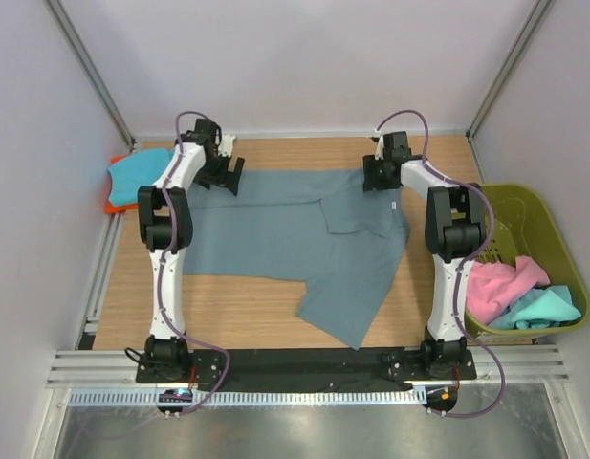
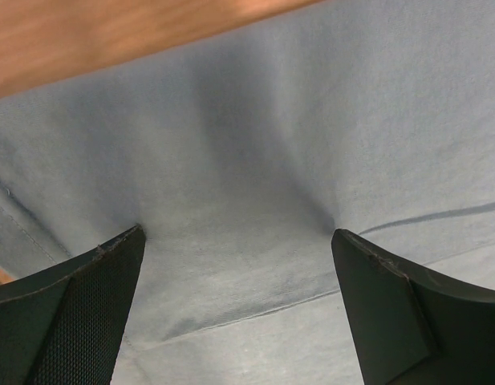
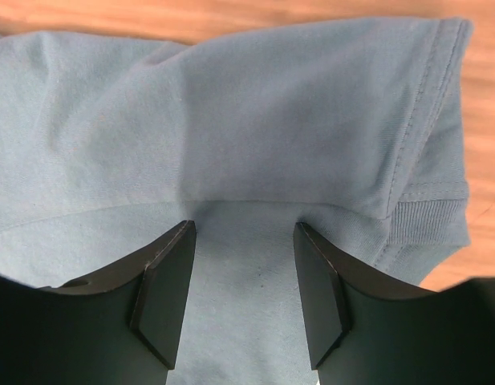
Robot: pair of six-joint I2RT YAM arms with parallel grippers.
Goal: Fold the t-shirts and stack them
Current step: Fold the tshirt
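1. Large slate blue-grey cloth t-shirt (image 1: 275, 229) lies spread across the middle of the wooden table (image 1: 237, 306).
2. Left gripper (image 1: 229, 176), jaws wide apart, presses the shirt's far-left edge.
3. Right gripper (image 1: 376, 177), jaws partly apart, presses the shirt's far-right corner.

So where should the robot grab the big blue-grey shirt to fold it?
Probably its far edge, near both far corners, coming straight down from above. The blue-grey shirt lies flat on the table, so nothing can slip underneath; the cloth must be pinched up. The stitched sleeve hem at the far right corner looks thicker, likely a firmer hold.
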